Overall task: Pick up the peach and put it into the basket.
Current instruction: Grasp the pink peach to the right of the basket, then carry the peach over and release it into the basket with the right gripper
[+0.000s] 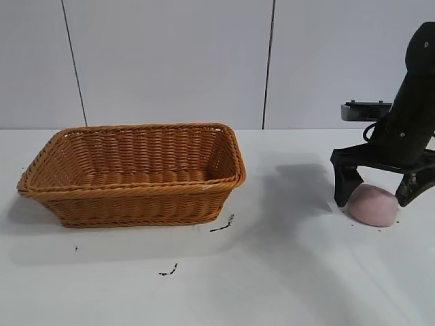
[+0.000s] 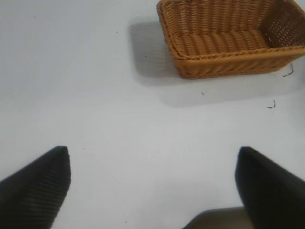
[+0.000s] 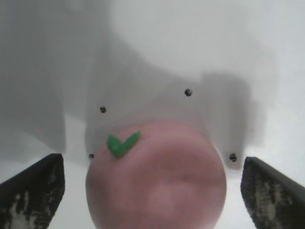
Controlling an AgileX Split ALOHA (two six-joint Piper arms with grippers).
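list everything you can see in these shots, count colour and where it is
basket: one, orange-brown wicker, on the table toward the left arm's side, nothing visible inside
peach: one, pale pink with a small green leaf, on the table on the right arm's side, apart from the basket
dark specks: a few, black, on the table just in front of the basket's corner
table: one, white, under everything
wall panels: pale grey, behind the table
right gripper: one, black, open, fingers straddling the peach
left gripper: one, black, open, over bare table, away from the basket
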